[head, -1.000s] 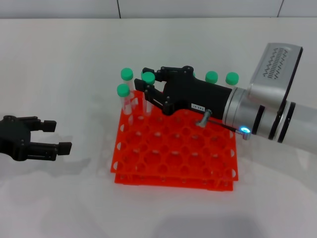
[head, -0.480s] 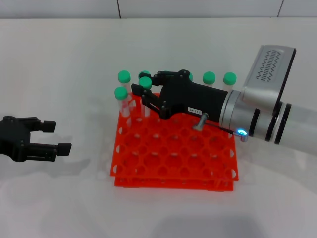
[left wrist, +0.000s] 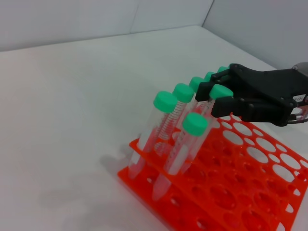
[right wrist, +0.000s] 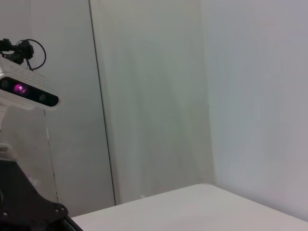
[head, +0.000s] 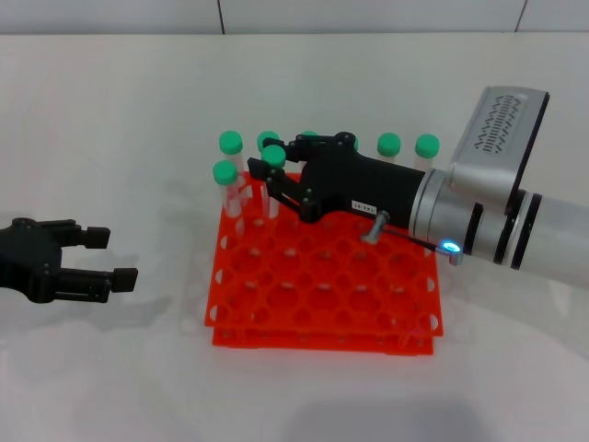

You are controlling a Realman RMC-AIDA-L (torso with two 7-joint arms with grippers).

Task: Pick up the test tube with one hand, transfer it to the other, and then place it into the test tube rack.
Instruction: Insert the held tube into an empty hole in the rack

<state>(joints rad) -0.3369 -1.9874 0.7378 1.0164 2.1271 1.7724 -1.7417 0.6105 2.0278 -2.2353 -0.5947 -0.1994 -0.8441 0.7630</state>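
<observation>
Your right gripper [head: 276, 172] is over the rack's [head: 324, 293] far-left corner, fingers clamped on the tube [head: 272, 180], which stands upright in a hole beside other green-capped tubes [head: 225, 175]. Your left gripper [head: 101, 256] sits open, well apart to the rack's left, holding nothing.

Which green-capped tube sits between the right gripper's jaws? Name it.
The test tube in the second row of the test tube rack, just right of the corner tube; the right gripper straddles it alone.
</observation>
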